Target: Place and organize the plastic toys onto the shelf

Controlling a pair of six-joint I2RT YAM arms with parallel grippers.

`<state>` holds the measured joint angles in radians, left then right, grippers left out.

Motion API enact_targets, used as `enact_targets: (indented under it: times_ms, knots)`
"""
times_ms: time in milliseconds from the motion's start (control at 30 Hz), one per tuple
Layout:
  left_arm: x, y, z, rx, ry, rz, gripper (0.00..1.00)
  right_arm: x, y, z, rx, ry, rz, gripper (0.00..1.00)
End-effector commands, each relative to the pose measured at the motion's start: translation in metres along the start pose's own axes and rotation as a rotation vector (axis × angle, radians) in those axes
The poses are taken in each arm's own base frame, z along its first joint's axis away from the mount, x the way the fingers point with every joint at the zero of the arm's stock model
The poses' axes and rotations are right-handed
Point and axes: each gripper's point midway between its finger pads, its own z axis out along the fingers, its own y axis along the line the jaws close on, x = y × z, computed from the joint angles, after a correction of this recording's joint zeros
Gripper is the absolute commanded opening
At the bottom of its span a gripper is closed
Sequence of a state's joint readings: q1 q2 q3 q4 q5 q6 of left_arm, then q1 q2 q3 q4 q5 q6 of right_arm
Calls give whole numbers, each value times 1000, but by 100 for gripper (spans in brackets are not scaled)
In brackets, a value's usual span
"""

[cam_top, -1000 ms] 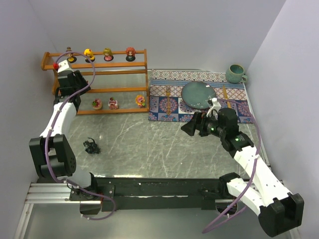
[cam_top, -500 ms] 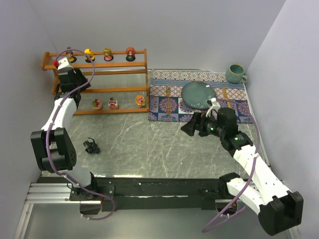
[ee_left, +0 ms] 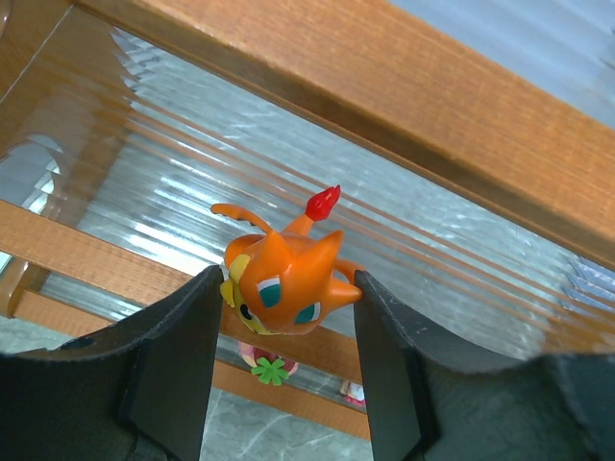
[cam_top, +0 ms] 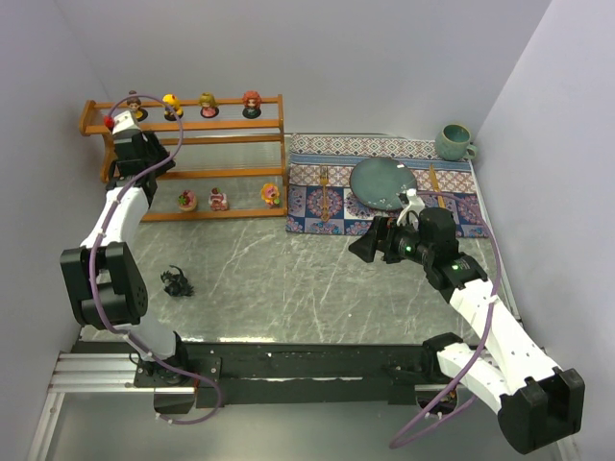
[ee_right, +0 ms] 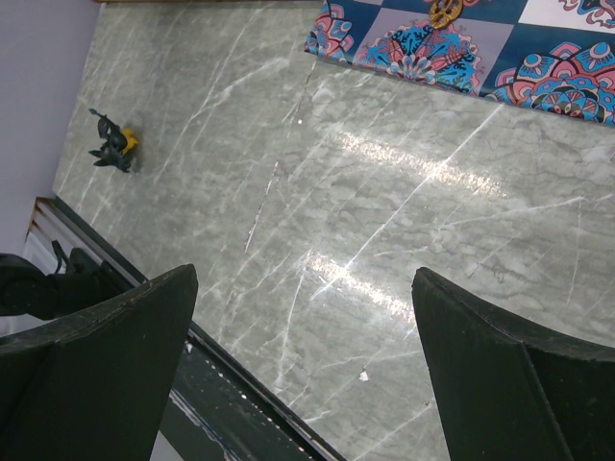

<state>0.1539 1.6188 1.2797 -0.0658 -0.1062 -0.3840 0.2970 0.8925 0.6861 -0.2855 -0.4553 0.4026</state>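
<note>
1. The left jaws are clenched on an orange creature (ee_left: pixel 286 288), one finger against each side of its head and its red-tipped tail pointing up.
2. They hold it at the left end of the shelf (cam_top: pixel 231 174), at the middle tier, about 10 o'clock on the worktop (cam_top: pixel 288 279).
3. The right jaws gape wide with nothing between them, above the worktop at 3 o'clock.
4. Four dolls (cam_top: pixel 208 104) line the top tier, and three round toys (cam_top: pixel 219 200) sit on the bottom tier.
5. A dark-blue creature (cam_top: pixel 177 281) lies on the worktop at 8 o'clock.

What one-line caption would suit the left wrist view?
Left gripper holding an orange flame-tailed creature toy in front of the wooden shelf.
</note>
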Motion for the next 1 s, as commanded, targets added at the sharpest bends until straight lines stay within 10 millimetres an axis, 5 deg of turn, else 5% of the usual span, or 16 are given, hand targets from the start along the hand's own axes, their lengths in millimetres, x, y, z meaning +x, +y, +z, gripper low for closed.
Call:
enact_targets:
  times_ms: [0,967]
  knots:
    - [-29,-9,-1,27,-84,-20,50,-14,8,-3,-10,-40,-31,100]
    - [-19,-11,2,50,-72,-44,69,-12,8,-2,-18,-31,-25,100]
